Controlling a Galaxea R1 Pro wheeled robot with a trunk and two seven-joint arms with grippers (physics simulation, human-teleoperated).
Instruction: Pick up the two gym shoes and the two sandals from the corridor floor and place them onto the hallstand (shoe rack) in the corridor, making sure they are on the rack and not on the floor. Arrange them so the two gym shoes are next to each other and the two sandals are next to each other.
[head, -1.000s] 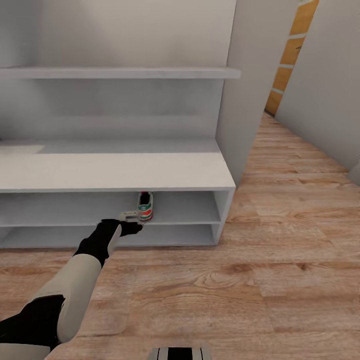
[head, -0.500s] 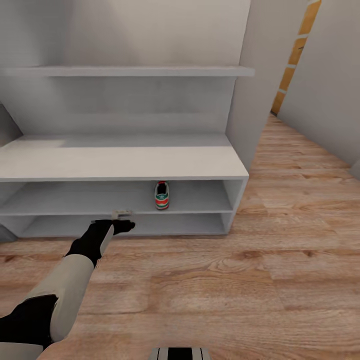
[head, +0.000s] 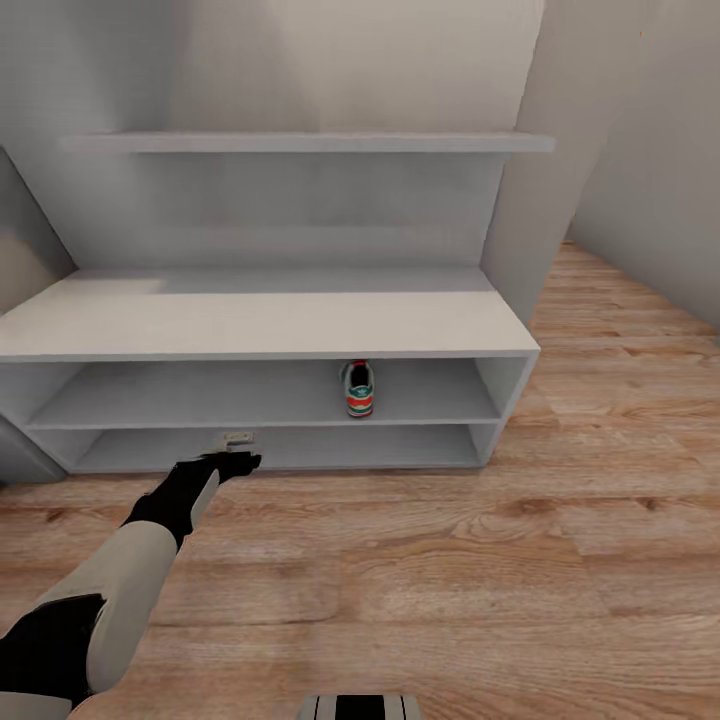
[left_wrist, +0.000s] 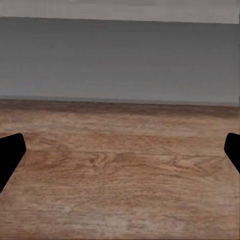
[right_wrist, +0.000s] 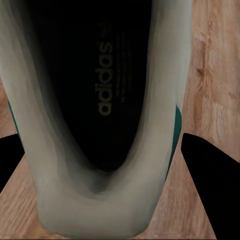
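- Straddling a gym shoe (right_wrist: 100, 115), the right gripper (right_wrist: 107, 165) has one dark finger on each side of the heel collar; whether the fingers press it or stand just off, I cannot tell.
- That shoe lies over the floor (right_wrist: 215, 75), opening toward the wrist camera.
- Other gym shoe (head: 359, 389): on the hallstand (head: 250, 320) middle shelf, heel outward.
- Left gripper (head: 238, 450): spread, empty, low near the bottom tier.
- Handling judgement: light, soft collar, firmer sole; pinch across the heel collar, squeeze modestly.
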